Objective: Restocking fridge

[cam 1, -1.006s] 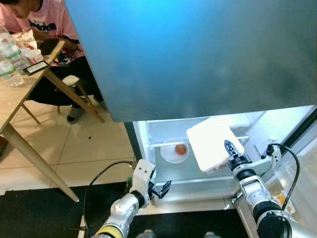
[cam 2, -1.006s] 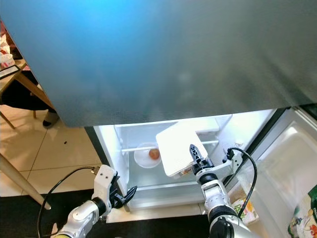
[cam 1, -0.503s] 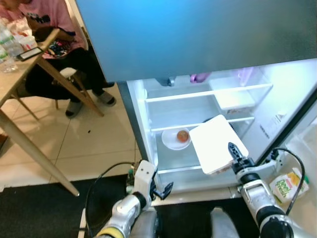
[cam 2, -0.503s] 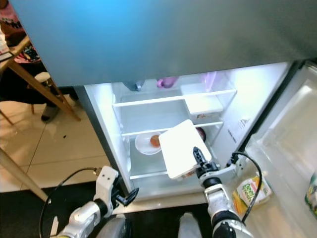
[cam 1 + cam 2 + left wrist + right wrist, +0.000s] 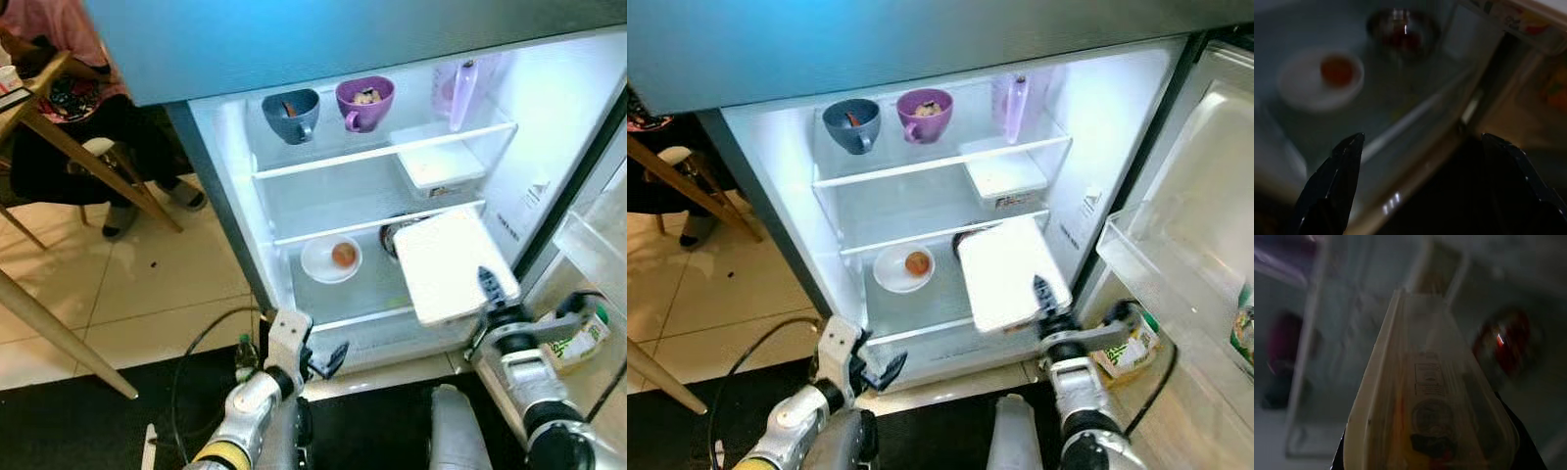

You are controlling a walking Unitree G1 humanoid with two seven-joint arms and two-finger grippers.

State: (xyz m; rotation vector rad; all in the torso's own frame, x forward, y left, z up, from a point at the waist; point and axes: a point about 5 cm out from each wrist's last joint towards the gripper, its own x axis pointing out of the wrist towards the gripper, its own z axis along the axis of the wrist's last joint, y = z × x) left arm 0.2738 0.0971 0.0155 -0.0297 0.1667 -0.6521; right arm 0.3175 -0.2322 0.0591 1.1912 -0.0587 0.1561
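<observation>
Right gripper grips white container (before open fridge).

Two mugs on fridge top shelf; plate below

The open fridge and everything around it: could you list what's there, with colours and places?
Blue ceramic mug: one, top shelf, leftmost.
Purple ceramic mug: one, top shelf, beside the blue one.
Pale lilac bottle: one, top shelf, right.
Clear lidded food box: one, middle shelf, right.
White round plate: one, lower shelf, holding a small orange-brown food item.
Dark bowl: one, lower shelf, partly hidden.
White flat lidded container: one, held before the lower shelf.
Yellow-green packet: one, lower door bin, right.
Wooden table: one, left, a seated person behind.
Left gripper: black, open, low before the fridge.
Right gripper: black, gripping the container.
</observation>
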